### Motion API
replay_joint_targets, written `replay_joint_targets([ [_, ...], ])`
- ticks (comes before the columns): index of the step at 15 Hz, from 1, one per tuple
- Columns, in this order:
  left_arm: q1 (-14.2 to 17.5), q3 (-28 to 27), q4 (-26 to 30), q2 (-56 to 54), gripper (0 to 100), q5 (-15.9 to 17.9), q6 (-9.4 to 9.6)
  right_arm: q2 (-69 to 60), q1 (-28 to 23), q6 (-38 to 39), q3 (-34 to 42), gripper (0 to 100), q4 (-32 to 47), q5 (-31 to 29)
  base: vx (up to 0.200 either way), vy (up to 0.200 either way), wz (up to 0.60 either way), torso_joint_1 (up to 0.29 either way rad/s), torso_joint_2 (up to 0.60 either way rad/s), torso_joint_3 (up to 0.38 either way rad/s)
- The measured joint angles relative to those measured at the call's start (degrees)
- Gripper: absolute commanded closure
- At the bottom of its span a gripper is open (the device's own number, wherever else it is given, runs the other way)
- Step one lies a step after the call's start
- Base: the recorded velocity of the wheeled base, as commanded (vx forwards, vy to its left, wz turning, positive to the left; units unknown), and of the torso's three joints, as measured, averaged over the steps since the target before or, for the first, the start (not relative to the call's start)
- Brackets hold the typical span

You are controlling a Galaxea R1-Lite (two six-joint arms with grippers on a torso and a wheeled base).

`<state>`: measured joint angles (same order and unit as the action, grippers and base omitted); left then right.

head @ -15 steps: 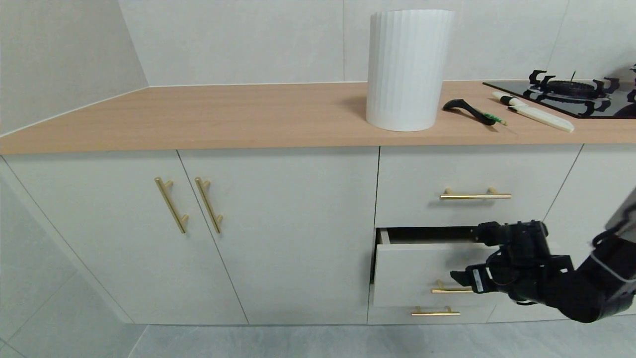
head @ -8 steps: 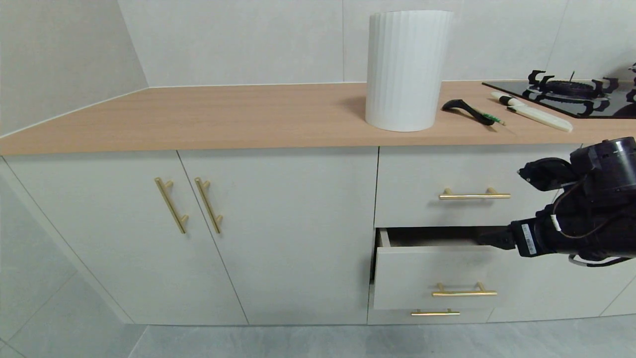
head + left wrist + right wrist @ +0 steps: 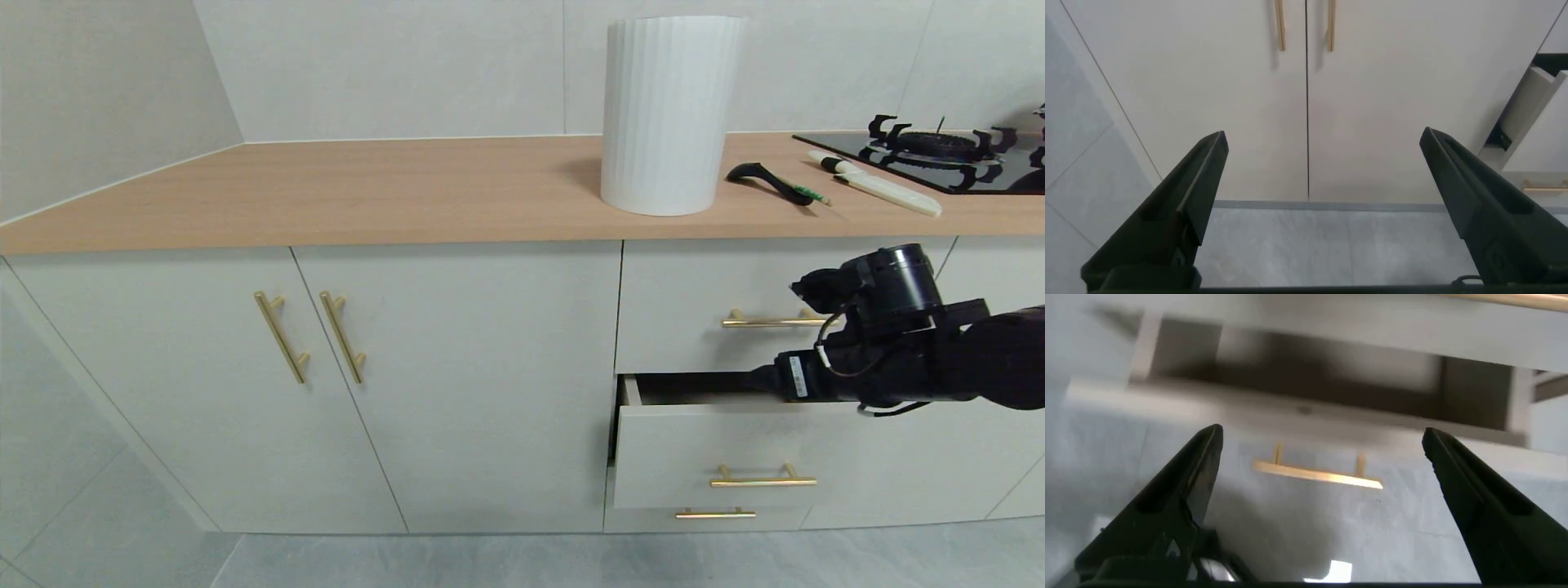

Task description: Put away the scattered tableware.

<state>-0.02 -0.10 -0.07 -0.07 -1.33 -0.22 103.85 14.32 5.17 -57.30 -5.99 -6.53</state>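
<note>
Pale wood kitchen surface (image 3: 408, 188) over white cupboard doors (image 3: 457, 384). A tall white ribbed cylinder (image 3: 665, 114) stands on it. At its 3 o'clock lies a black spoon with a green-tipped handle (image 3: 775, 184), then a white knife (image 3: 886, 194) by the black gas hob (image 3: 939, 155). The middle white drawer (image 3: 702, 449) is partly open, with the right jaws spread wide and empty at its mouth. The left jaws are spread wide too, facing the doors.

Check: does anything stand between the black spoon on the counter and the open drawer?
Nothing loose lies between the black spoon and the drawer below it. The drawer is out only partway, leaving a narrow opening, and the right tool hangs before that opening.
</note>
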Motion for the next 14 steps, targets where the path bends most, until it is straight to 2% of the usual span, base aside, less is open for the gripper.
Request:
replay_joint_targets([
  [3, 0.0, 0.0, 0.0, 0.0, 0, 0.0, 0.0, 6.4, 0.3, 1.2, -0.2, 0, -7.4, -1.7, 0.0, 0.0, 0.0, 0.0, 0.0, 0.0],
  [6, 0.0, 0.0, 0.0, 0.0, 0, 0.0, -0.02, 11.2, 0.5, 1.3, -0.1, 0, -11.6, -4.7, 0.0, 0.0, 0.0, 0.0, 0.0, 0.0],
  [14, 0.0, 0.0, 0.0, 0.0, 0, 0.0, -0.02, 13.9, 0.5, 1.0, 0.3, 0, -12.2, -5.1, 0.0, 0.0, 0.0, 0.0, 0.0, 0.0],
])
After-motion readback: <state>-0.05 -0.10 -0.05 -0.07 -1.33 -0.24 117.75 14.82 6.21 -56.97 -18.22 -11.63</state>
